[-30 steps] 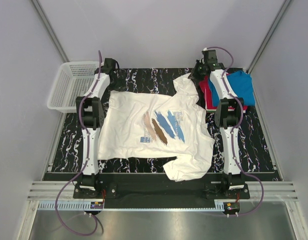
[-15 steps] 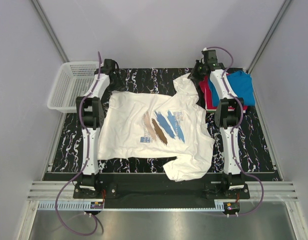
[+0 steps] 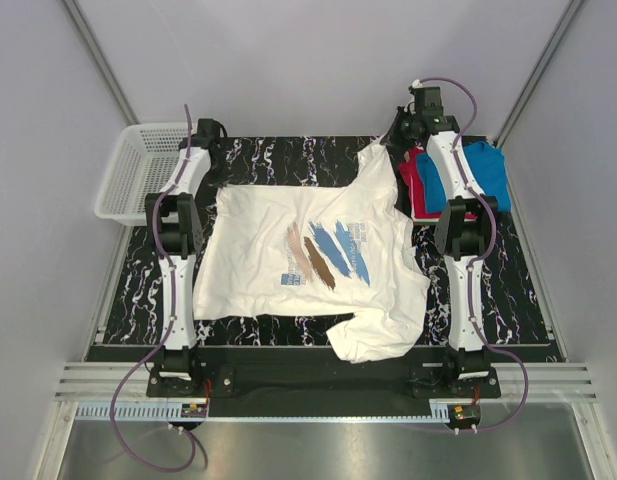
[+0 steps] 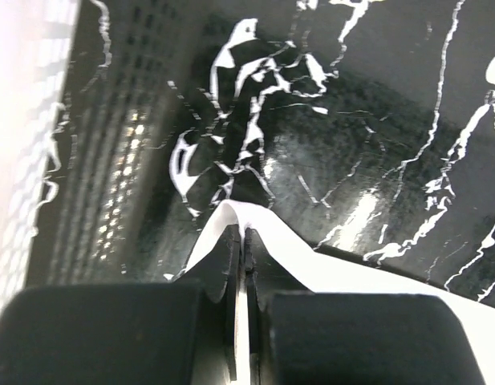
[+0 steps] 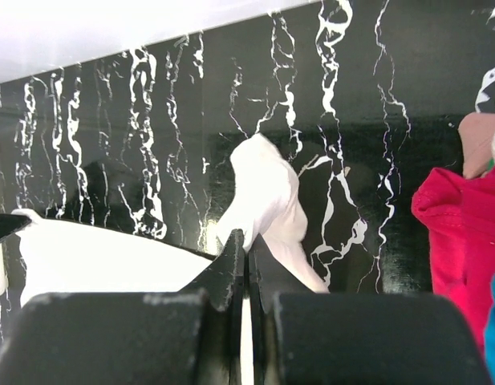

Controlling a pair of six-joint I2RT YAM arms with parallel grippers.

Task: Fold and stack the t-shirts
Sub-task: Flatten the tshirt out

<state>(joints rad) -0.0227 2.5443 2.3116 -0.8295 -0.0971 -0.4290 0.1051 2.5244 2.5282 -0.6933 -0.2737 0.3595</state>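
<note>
White t-shirt (image 3: 278, 235): spread print-up across the middle of the worktop (image 3: 508, 290), with one sleeve reaching the near edge.
Left pincer (image 4: 241, 234): closed tight on the far-left corner of the white cloth, near the mesh basket (image 3: 116, 182).
Right pincer (image 5: 247, 237): clamped on the far-right edge of the same shirt, which is drawn up into a peak.
Blue t-shirt (image 3: 485, 170): laid over the red t-shirt (image 3: 412, 182) at the far right.

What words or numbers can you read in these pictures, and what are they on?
The small blue logo on the big white cloth t-shirt with blue and brown brush strokes: too small to read.
The pale blue print beside the strokes: too blurred to read.
Nothing else carries writing.
</note>
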